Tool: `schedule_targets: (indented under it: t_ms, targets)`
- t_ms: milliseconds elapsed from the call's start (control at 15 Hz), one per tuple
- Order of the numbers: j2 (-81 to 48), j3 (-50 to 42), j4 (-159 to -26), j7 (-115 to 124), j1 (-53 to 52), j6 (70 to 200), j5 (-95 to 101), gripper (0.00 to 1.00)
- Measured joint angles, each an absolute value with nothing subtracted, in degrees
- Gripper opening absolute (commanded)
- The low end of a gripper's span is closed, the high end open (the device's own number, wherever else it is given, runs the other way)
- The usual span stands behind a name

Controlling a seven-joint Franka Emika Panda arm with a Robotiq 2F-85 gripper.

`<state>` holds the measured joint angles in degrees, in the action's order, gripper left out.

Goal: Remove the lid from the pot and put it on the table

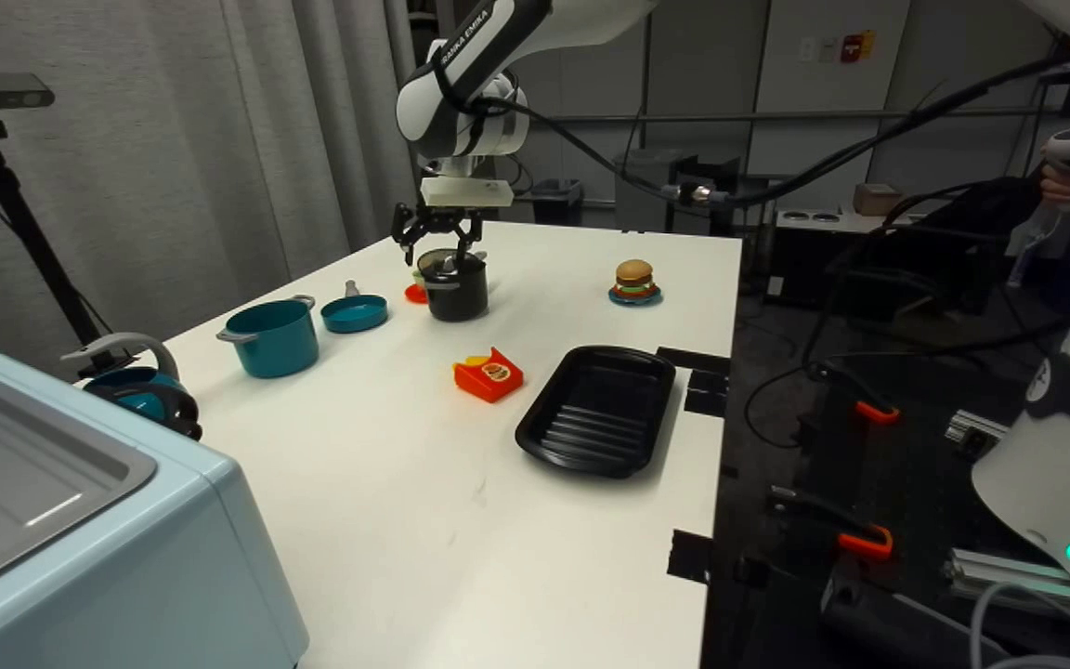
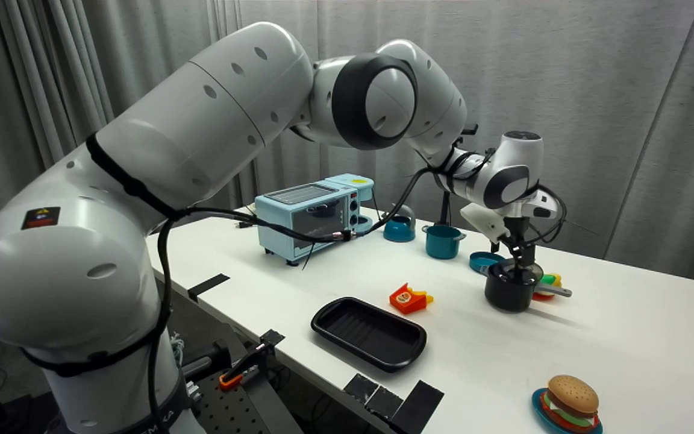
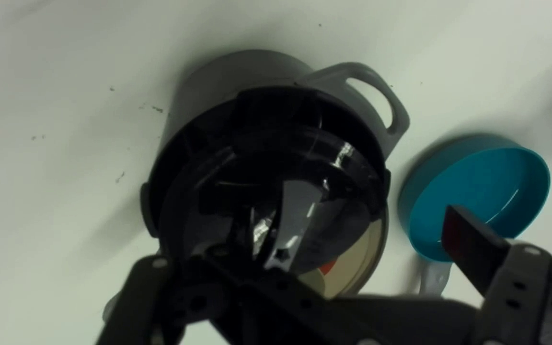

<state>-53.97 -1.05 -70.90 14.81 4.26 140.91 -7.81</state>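
A robot gripper (image 1: 436, 249), jaws spread wide, hangs above the black pot (image 1: 463, 297) toward the far end of the white table (image 1: 549, 279) in an exterior view, the dark lid (image 1: 433, 260) sitting seemingly askew on top, its knob (image 1: 450, 265) below the jaws and nearer the right finger (image 1: 473, 230).

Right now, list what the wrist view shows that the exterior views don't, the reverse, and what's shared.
Only the wrist view shows small dark specks on the table beside the pot. Only the exterior views, both of them, show the burger, red fries box, black ribbed pan and light blue oven. All share the pot, lid, shallow teal pan, table and open gripper.
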Motion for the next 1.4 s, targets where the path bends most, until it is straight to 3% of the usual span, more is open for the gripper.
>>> schedule_targets:
  t_ms: [733,867,1400]
  targets:
    - [-55.8,-2.0,-67.5,16.1,4.2,140.9,-7.8,0.00]
    - [-55.9,-2.0,-67.1,16.5,4.2,140.9,-7.8,0.05]
    - [-55.2,-1.9,-66.9,16.5,4.1,140.9,-7.8,0.05]
